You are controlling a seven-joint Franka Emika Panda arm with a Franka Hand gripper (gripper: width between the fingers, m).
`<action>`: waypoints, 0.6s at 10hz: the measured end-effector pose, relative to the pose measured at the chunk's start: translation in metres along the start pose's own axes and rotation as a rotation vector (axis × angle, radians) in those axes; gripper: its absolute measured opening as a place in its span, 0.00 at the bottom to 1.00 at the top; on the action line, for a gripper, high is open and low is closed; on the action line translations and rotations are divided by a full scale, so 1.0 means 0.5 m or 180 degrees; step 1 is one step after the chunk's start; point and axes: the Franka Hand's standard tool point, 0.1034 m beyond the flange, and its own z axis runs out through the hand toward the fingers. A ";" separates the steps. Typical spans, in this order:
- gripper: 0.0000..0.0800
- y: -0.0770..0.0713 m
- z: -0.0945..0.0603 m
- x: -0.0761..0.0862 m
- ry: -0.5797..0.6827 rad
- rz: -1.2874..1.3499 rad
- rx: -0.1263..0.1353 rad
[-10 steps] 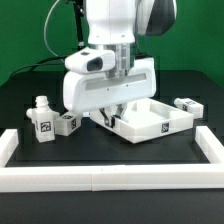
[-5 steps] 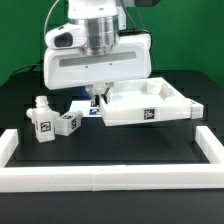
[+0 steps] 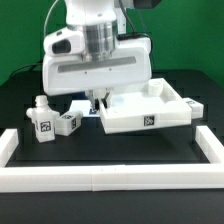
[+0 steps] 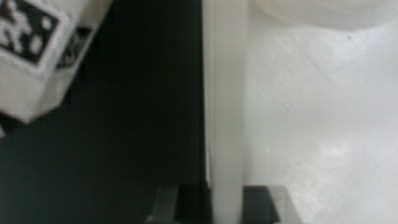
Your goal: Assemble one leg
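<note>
My gripper [image 3: 97, 99] is shut on the left wall of the large white square tray-like part [image 3: 150, 112], which sits slightly tilted at the middle right of the exterior view. In the wrist view the tray's thin wall [image 4: 222, 100] runs between my two dark fingertips [image 4: 180, 205], with the gripper [image 4: 221, 205] closed on it. Small white tagged legs stand to the exterior view's left: one upright [image 3: 42, 118] and one beside it [image 3: 68, 123]. Another leg [image 3: 192, 105] lies beyond the tray's right side. A tagged leg [image 4: 39, 50] shows close by in the wrist view.
A low white frame borders the black table: a front bar [image 3: 100, 178], a left end [image 3: 8, 146] and a right end [image 3: 212, 146]. The arm's big white wrist body [image 3: 95, 70] hides the area behind the tray's left wall.
The arm has moved toward the exterior view's left, and the tray-like part has come along and turned with it. In the last half second the tray tilted a little.
</note>
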 end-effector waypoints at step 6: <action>0.07 0.014 0.018 0.043 0.0039 0.0140 0.0005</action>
